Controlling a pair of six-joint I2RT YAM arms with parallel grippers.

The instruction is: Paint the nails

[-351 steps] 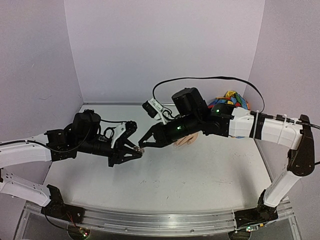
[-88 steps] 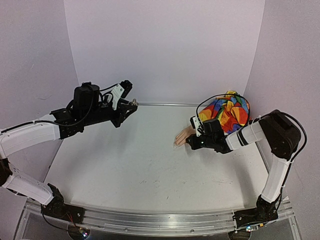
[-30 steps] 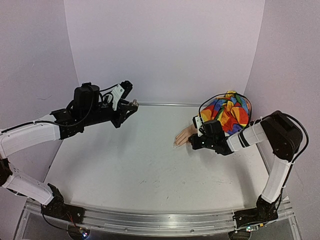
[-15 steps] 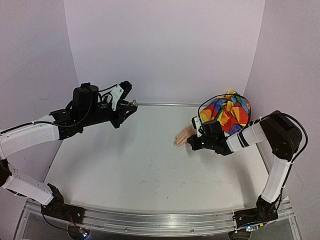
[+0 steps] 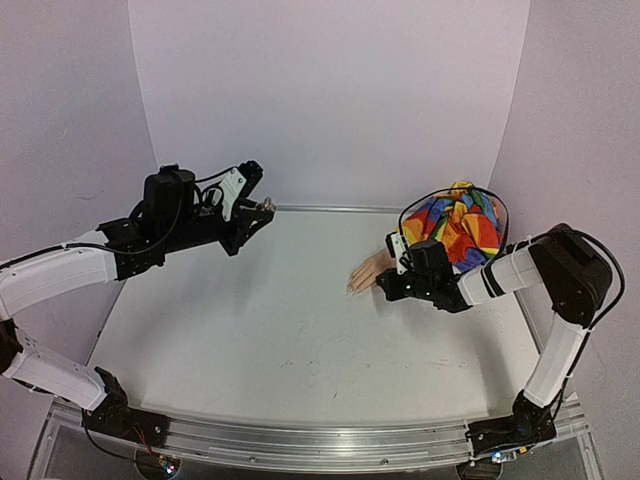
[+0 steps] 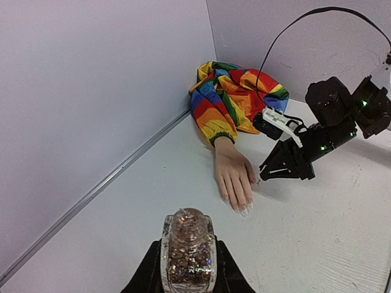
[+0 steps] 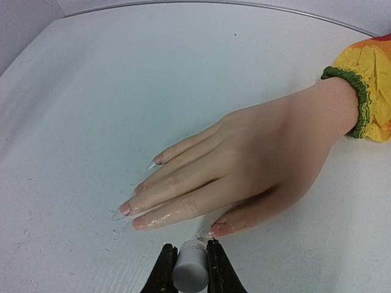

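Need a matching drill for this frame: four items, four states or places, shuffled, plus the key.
Column 1
1. left gripper
2. right gripper
3. mannequin hand
4. rainbow sleeve

Column 2
A. lies palm down on the table, fingers spread
B. shut on a white cap, right beside the thumb
C. bunched up at the far right of the table
D. shut on a glitter bottle, at the far left, away from the hand

Pairs: 1-D, 2-B, 3-A, 4-C
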